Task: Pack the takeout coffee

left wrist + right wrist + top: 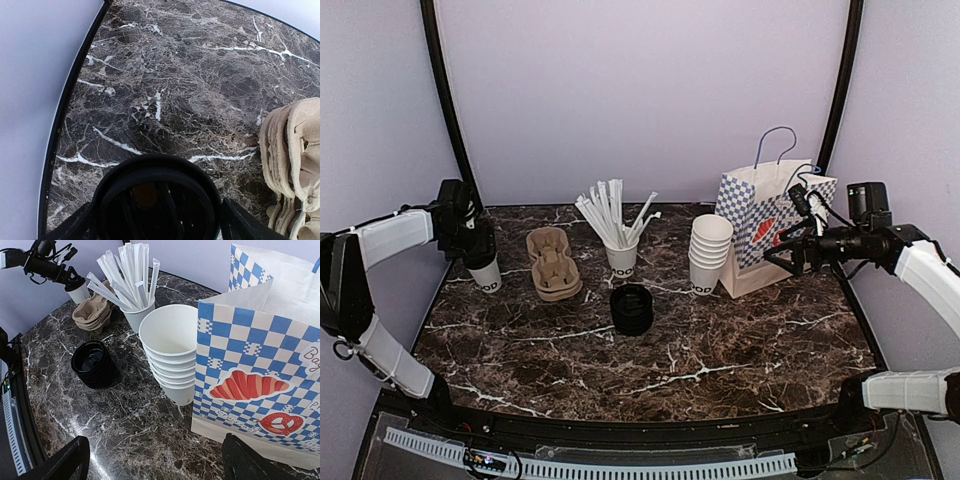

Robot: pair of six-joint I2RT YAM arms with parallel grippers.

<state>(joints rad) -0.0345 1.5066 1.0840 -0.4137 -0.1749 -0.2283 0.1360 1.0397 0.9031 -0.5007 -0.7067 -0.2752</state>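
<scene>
Dark, white-veined marble makes up the worktop (720, 350), which fills the lower half of the top view. At its right rear stands the largest thing on it, a white paper bag (750, 215) with blue checks and blue handles, upright and open at the top. The right hand (157, 460) hangs in the air at the right of that view, just beside the bag's front. In its own camera its fingers (60, 462) stand spread wide at the bottom corners, released, with nothing between them but bare marble. The left hand (478, 248) sits at the left of the top view, low over the takeout coffee. Left of the bag is a stack of white cups (708, 255). Left of centre a stack of brown pulp carriers (553, 265) lies flat, and a cup of white straws (621, 258) stands between the two stacks. A short stack of black lids (632, 308) sits at the middle, nearer the camera. The white paper cup (486, 275) stands upright near the worktop's left edge, just left of the carriers, with dark lettering low on its side. Its black lid (157, 200) fills the bottom of the left wrist view. One left finger stands hard against each side of its rim, and whether they press it or have let go I cannot tell.
</scene>
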